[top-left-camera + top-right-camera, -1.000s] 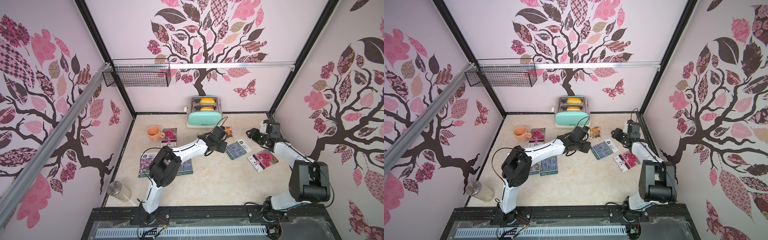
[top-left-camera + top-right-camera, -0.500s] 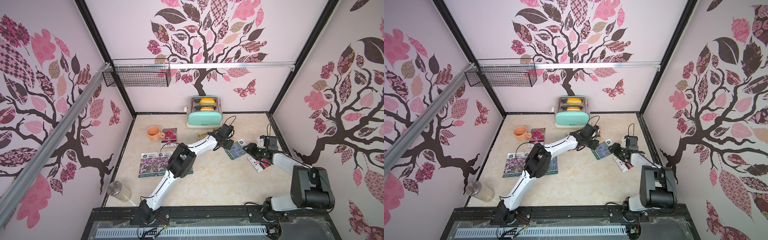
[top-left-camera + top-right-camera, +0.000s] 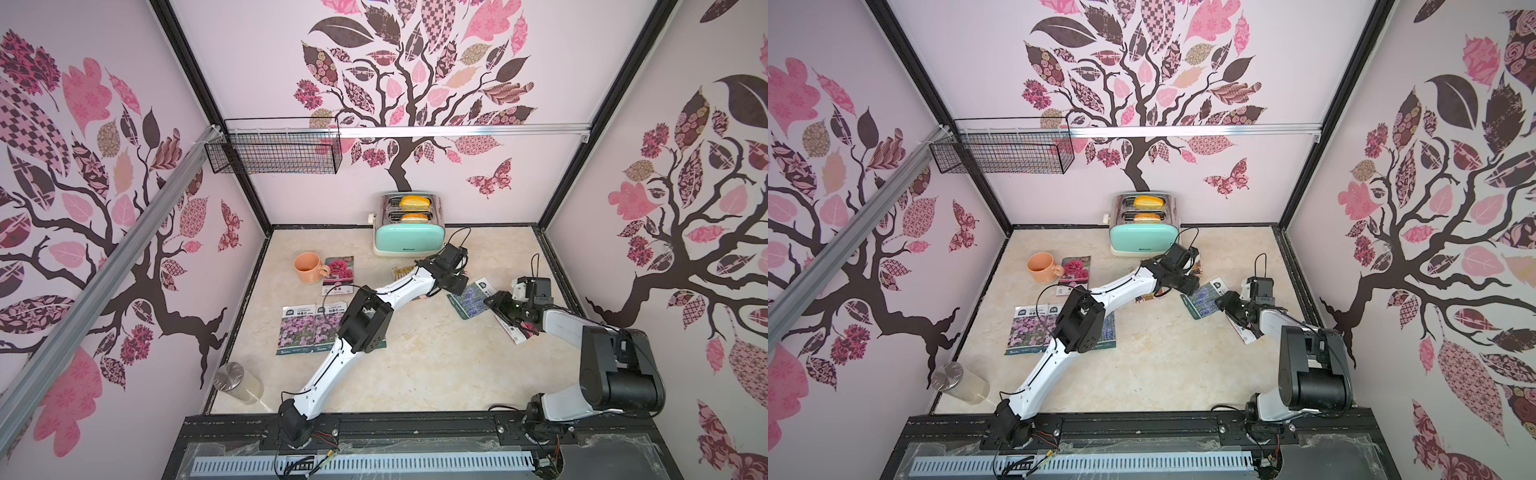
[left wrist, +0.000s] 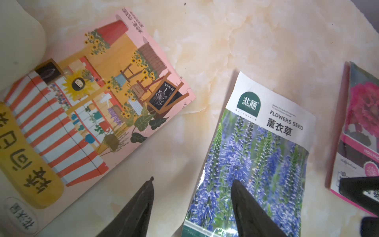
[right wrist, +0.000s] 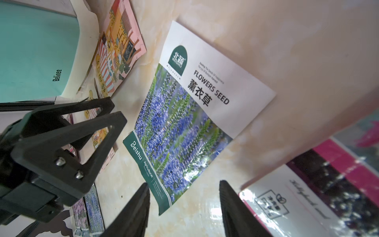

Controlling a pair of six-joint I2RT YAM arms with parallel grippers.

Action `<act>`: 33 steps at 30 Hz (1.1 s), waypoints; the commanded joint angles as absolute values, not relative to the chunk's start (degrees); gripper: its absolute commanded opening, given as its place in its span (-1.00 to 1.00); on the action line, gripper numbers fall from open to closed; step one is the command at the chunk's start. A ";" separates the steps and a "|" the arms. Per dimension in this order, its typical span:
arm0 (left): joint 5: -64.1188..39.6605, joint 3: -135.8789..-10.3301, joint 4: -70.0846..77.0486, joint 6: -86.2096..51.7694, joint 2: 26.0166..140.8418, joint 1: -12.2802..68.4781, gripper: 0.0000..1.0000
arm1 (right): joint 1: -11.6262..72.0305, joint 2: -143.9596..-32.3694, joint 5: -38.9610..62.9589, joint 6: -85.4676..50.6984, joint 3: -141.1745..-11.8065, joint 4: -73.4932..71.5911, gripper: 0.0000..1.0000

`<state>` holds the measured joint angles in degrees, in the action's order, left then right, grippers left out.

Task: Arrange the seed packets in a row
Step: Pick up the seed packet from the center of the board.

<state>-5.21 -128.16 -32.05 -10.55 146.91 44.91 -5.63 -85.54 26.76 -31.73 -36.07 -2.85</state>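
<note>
Toaster at the back wall held two bread slices in its slots. Mug stood upright, contents unclear, touching magenta packet. Both grippers were spread and held nothing. Left gripper straddled lavender packet edge, and right gripper sat between it and second magenta packet. Shopfront packet lay by the toaster. Pink-purple packets lay side by side, front-left.

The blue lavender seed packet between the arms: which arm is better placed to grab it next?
Probably left. The left gripper is open with its jaws straddling the edge of the glossy blue lavender seed packet; the right gripper, also open, sits off its corner, by the magenta flower packet.
</note>
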 commanded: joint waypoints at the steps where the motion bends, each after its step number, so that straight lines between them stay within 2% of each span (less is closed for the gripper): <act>1: -6.74 -128.93 -33.85 -10.89 148.95 44.72 0.25 | -4.98 -86.80 26.37 -32.57 -35.71 -3.37 0.14; 8: -8.17 -129.72 -37.72 -11.06 151.40 44.65 0.23 | -3.11 -88.76 26.77 -35.42 -33.96 -6.51 0.11; 15: -10.17 -118.30 -35.59 -12.55 145.49 44.75 0.17 | -1.84 -93.46 26.60 -39.02 -33.48 -11.97 0.09; 20: -15.64 -114.17 -35.96 -13.82 144.31 44.65 -0.13 | -1.80 -97.46 26.59 -39.55 -36.17 -13.29 0.08; 26: -16.67 -109.66 -33.99 -14.90 143.16 45.25 -0.20 | -1.85 -100.37 26.42 -39.58 -38.95 -13.68 0.00; 31: -16.43 -110.20 -34.13 -14.98 143.43 45.35 -0.22 | -1.85 -101.90 27.15 -39.37 -40.76 -13.27 -0.20; 33: -16.28 -110.54 -34.61 -14.94 143.60 45.40 -0.22 | -1.85 -102.22 27.03 -39.08 -41.12 -13.26 -0.38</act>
<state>-14.41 -112.73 -27.09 -13.93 140.00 44.27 -2.24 -100.31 27.68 -39.09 -40.93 -17.85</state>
